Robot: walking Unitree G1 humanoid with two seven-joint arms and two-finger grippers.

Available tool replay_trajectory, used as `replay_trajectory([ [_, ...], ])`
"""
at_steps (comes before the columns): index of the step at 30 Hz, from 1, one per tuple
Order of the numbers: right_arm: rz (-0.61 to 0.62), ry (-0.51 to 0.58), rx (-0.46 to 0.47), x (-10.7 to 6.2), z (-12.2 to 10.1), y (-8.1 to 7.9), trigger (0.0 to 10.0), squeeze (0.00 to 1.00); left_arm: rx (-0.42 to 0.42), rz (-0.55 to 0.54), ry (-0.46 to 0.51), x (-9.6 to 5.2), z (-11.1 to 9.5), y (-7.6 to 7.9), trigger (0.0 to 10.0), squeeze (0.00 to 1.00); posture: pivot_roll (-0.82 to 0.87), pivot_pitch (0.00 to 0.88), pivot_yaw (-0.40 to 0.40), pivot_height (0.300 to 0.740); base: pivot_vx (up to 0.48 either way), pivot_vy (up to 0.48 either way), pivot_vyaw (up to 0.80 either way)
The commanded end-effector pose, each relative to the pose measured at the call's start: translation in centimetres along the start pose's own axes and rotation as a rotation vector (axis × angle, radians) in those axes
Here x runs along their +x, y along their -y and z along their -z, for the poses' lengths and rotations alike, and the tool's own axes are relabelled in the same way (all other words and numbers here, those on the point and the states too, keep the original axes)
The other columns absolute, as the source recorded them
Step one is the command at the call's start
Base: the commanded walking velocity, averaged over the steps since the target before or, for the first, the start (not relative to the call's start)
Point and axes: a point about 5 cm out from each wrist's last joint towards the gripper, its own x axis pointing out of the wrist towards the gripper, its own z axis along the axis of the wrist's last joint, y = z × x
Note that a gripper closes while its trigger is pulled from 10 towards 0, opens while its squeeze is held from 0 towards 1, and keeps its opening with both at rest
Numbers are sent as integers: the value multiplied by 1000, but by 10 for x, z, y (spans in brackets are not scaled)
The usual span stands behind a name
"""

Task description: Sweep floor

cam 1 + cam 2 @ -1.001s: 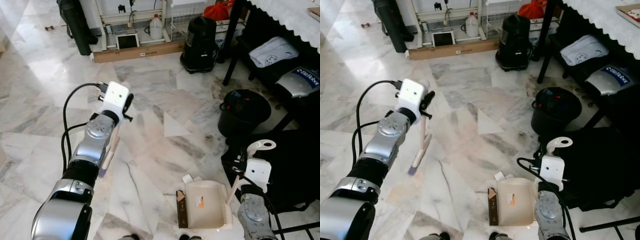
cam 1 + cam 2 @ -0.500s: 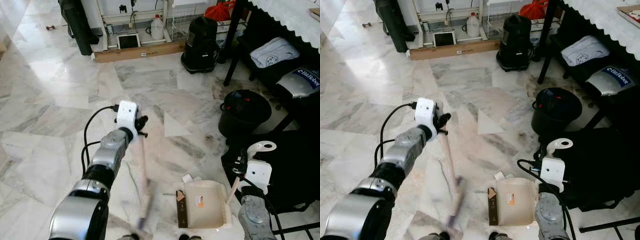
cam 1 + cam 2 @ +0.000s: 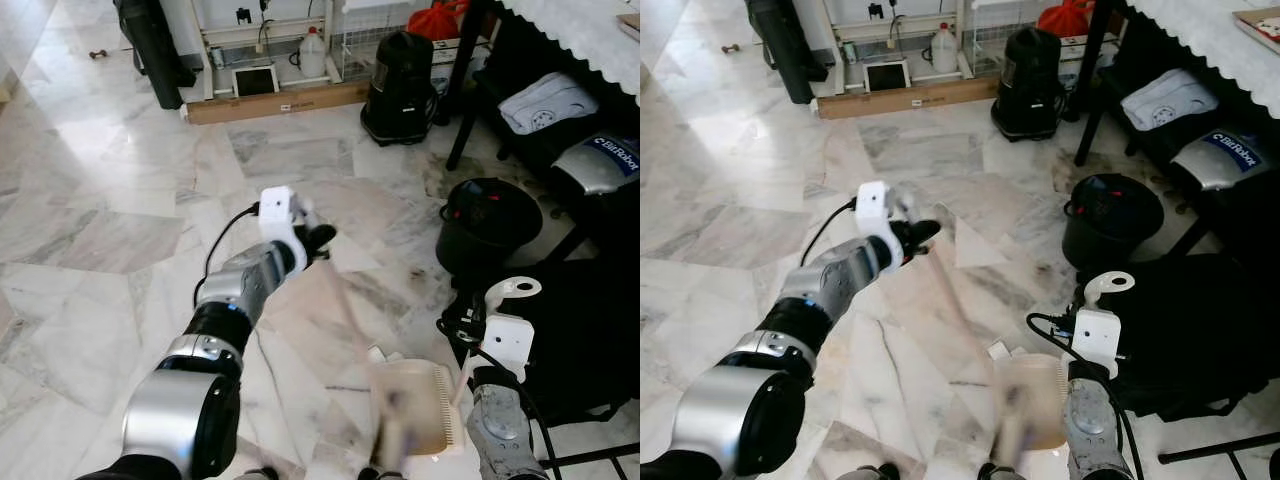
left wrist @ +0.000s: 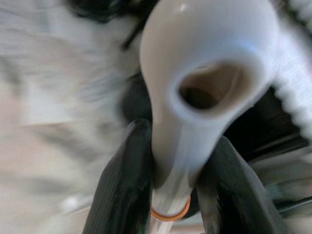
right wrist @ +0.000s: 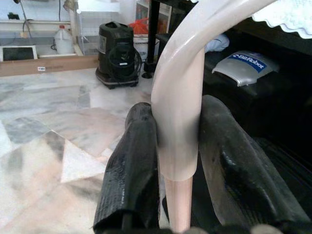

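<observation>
A: Where is your left pincer [image 4: 176,195]?

B: You have it stretched out over the grey-veined white marble floor [image 3: 90,210], clamped on the cream plastic handle of the long-handled broom [image 4: 195,92]. From the head cameras the broom shaft runs down from that pincer as a pale blur, and its bristle end smears across the cream plastic dustpan [image 3: 418,405] low in front of you.

A: And the right pincer [image 5: 178,165]?

B: Its two black fingers [image 5: 134,165] are closed on the cream curved handle of the dustpan [image 5: 183,92], just where it meets the thinner pinkish shaft. The pan itself lies flat on the marble beside your right arm, with a small white scrap [image 3: 376,354] at its far corner.

A: What is around you?

B: A round black bin [image 3: 487,222] stands near the dark bench [image 3: 560,60] to your right. A black canister vacuum cleaner [image 3: 402,85] sits further off, next to a long brown cardboard box [image 3: 275,103].
</observation>
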Motion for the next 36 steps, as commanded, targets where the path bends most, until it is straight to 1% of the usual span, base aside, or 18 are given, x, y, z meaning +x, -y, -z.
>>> replay_trajectory([
  [1, -12, -56, 8, -7, 9, -4, 10000, 0, -134, 126, 134, 2, -26, 19, 10000, 0, 58, 162, 26, 740, 0, 0, 0],
  [2, -12, -56, 8, -7, 9, -4, 10000, 0, -122, 116, 159, 1, -32, 18, 10000, 0, 60, 162, 26, 740, 0, 0, 0],
  [4, -11, -58, 10, -7, 9, -5, 10000, 0, -62, 73, 204, -3, -42, 12, 10000, 0, 67, 160, 28, 740, 0, 0, 0],
  [5, -11, -58, 12, -7, 9, -5, 10000, 0, -7, 33, 244, -7, -49, 6, 10000, 0, 69, 160, 29, 740, 0, 0, 0],
  [8, -10, -58, 13, -7, 9, -5, 10000, 0, 83, -19, 315, -16, -60, -3, 10000, 0, 75, 160, 28, 740, 0, 0, 0],
  [9, -9, -58, 15, -7, 9, -5, 10000, 0, 126, -49, 341, -19, -64, -6, 10000, 0, 77, 159, 29, 740, 0, 0, 0],
  [10, 5, -64, 41, -7, 10, -4, 10000, 0, 185, -83, 395, -26, -71, -9, 10000, 0, 77, 159, 29, 740, 0, 0, 0],
  [12, 15, -69, 59, -7, 10, -3, 10000, 0, 204, -89, 418, -28, -73, -9, 10000, 0, 78, 158, 29, 740, 0, 0, 0],
  [13, 35, -81, 98, -7, 11, -1, 10000, 0, 274, -140, 478, -36, -80, -12, 10000, 0, 80, 156, 29, 740, 0, 0, 0],
  [16, 67, -86, 141, -5, 11, 4, 10000, 0, 347, -223, 575, -50, -90, -19, 10000, 0, 82, 152, 29, 740, 0, 0, 0],
  [17, 78, -83, 154, -4, 10, 7, 10000, 0, 400, -273, 626, -59, -95, -25, 10000, 0, 80, 147, 28, 740, 0, 0, 0],
  [20, 74, -78, 147, -2, 9, 9, 10000, 0, 444, -304, 649, -69, -96, -33, 10000, 0, 78, 143, 26, 740, 0, 0, 0],
  [23, 71, -77, 144, -1, 9, 10, 10000, 0, 439, -319, 663, -73, -99, -37, 10000, 0, 77, 139, 24, 740, 0, 0, 0],
  [26, 73, -75, 145, 0, 8, 12, 10000, 0, 364, -330, 694, -79, -111, -42, 10000, 0, 83, 133, 19, 740, 0, 0, 0],
  [28, 71, -75, 147, 0, 8, 12, 10000, 0, 351, -326, 698, -80, -114, -43, 10000, 0, 85, 132, 18, 740, 0, 0, 0],
  [30, 65, -75, 153, 2, 7, 10, 10000, 0, 313, -296, 697, -82, -118, -42, 10000, 0, 89, 128, 17, 740, 0, 0, 0],
  [33, 72, -77, 178, 3, 6, 9, 10000, 0, 296, -244, 675, -79, -116, -38, 10000, 0, 91, 125, 17, 740, 0, 0, 0],
  [36, 125, -81, 233, 7, 5, 15, 10000, 0, 252, -137, 625, -74, -110, -29, 10000, 0, 92, 120, 17, 740, 0, 0, 0],
])
